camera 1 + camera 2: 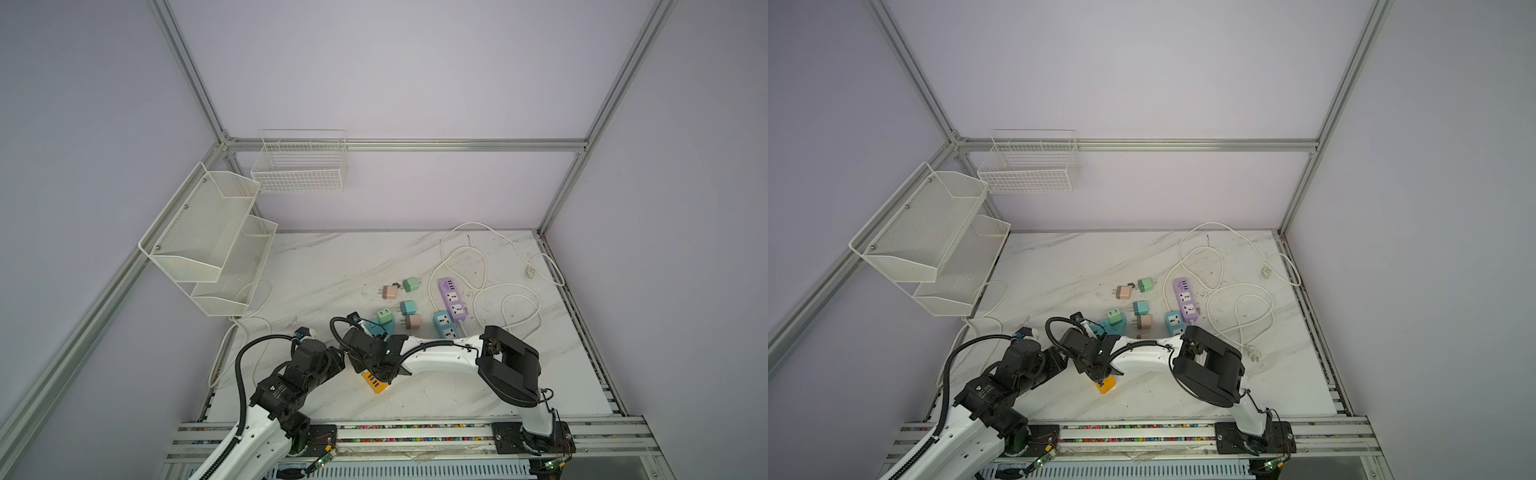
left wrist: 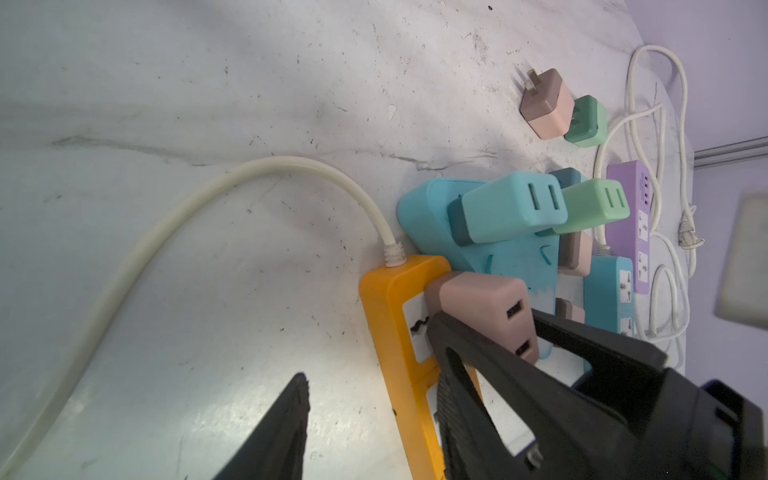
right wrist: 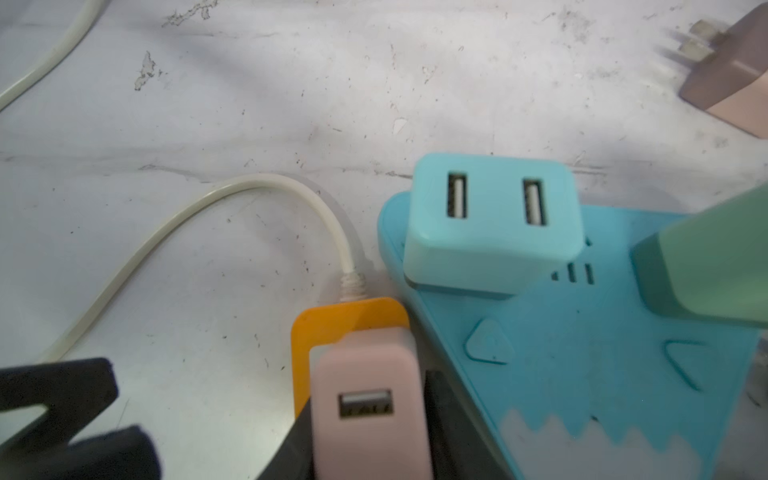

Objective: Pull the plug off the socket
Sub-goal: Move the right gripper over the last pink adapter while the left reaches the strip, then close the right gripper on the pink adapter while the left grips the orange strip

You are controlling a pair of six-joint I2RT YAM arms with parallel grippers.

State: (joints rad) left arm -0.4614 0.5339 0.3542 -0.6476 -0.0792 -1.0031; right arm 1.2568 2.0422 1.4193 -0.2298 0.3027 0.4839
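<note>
The socket is an orange power strip lying on the marble table, with a white cord at one end. A pink plug sits in it. My right gripper reaches across from the right and is closing on the pink plug, with a black finger on each side. My left gripper is open astride the orange strip. There is a gap between one of its fingers and the strip's edge.
A blue strip with a teal plug and a green plug touches the orange one. Further back lie another blue strip, a purple strip, loose plugs and coiled cords. Wire racks hang on the left wall.
</note>
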